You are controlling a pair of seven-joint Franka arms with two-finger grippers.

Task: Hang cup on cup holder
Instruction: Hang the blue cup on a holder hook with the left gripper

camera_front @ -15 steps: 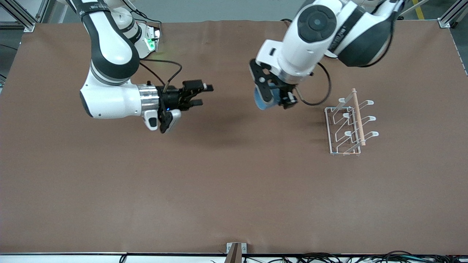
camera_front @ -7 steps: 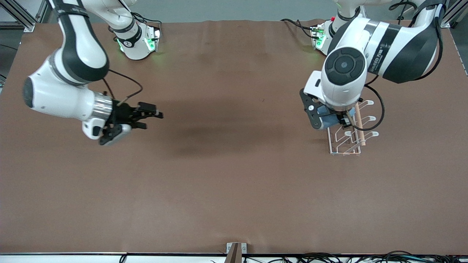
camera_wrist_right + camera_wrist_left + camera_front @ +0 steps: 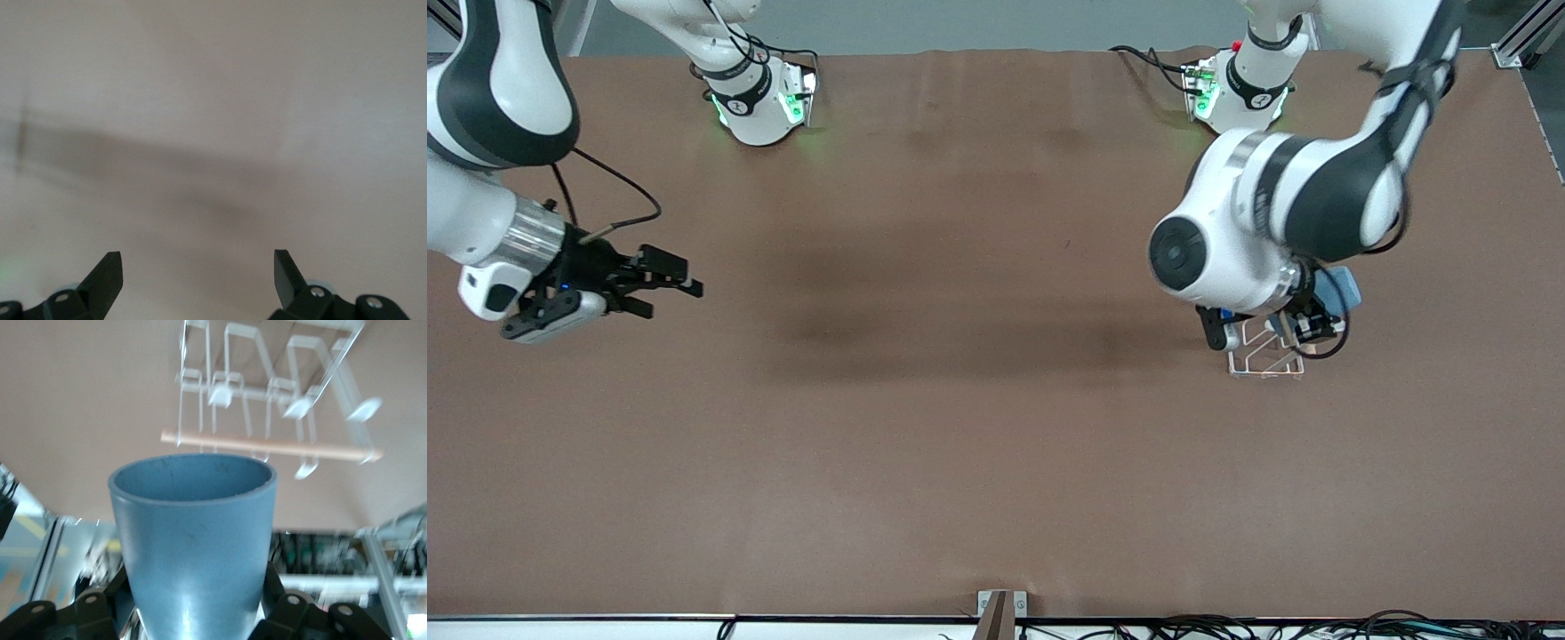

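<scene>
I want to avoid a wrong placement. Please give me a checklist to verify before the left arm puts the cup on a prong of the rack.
1. Cup held firmly by left end effector: ok, shut on the cup.
2. Cup over the cup holder: ok, front view shows it above the rack.
3. Cup mouth facing the prongs: ok in the left wrist view.
4. Mouth lined up with one prong: cannot tell.
5. Prongs free of other cups: ok, those visible are bare.
6. Right end effector away: ok, open, still moving away.
</scene>
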